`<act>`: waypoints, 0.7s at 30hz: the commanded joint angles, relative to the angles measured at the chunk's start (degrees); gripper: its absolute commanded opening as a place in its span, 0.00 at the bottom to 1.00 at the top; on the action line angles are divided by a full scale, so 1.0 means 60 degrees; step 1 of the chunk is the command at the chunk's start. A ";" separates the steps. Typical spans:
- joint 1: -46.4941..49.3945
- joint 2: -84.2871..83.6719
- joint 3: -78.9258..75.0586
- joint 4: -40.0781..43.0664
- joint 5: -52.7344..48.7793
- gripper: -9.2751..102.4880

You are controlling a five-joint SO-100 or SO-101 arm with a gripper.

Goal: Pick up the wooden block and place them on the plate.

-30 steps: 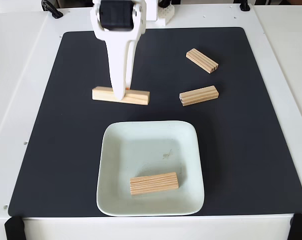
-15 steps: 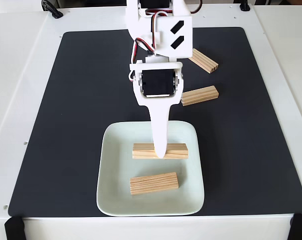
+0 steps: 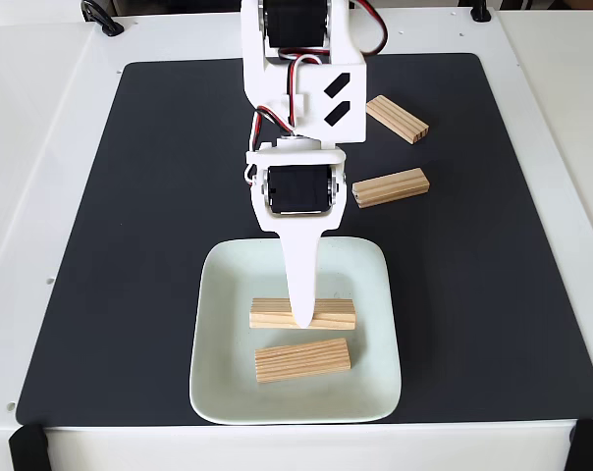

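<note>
Fixed view, looking down on a white table [image 3: 41, 147] covered by a black mat [image 3: 130, 245].

Arm reaches from the far edge of the table toward the near edge. Gripper [image 3: 301, 316] points down over the plate [image 3: 223, 383], its white finger crossing the middle of a wooden block [image 3: 331, 313]. This block lies crosswise in the middle of the plate, long axis parallel to the plate's near rim. The finger looks clamped on the block, but the second finger is hidden behind the first, so the pinch is probable, not confirmed; whether the block rests on the plate floor or hangs just above it cannot be told.

Second block [image 3: 302, 359] lies flat in the plate, just nearer the near rim, slightly tilted, apart from the held one.

Third block [image 3: 391, 187] lies on the mat right of the arm's black servo, beyond the plate's far right corner.

Fourth block [image 3: 397, 119] sits farther back on the mat, toward its far right corner, angled diagonally, grooved face up.

Plate sits on the mat near the mat's near edge, about centred.
</note>
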 commanded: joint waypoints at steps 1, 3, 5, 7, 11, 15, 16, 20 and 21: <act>0.0000 0.0161 -0.0542 -0.0132 0.0103 0.08; -0.0015 0.0146 -0.0542 -0.0132 0.0117 0.08; -0.0015 0.0044 -0.0571 -0.0132 0.0117 0.08; -0.0029 -0.0059 -0.0586 -0.0146 0.0117 0.08; 0.0000 -0.0088 -0.0586 -0.0732 0.0117 0.08; 0.0015 -0.0059 -0.0586 -0.0996 0.0117 0.08; 0.0015 -0.0059 -0.0571 -0.0967 0.0117 0.08; 0.0015 -0.0059 -0.0557 -0.0864 0.0117 0.08; 0.0015 -0.0059 -0.0557 -0.0864 0.0117 0.08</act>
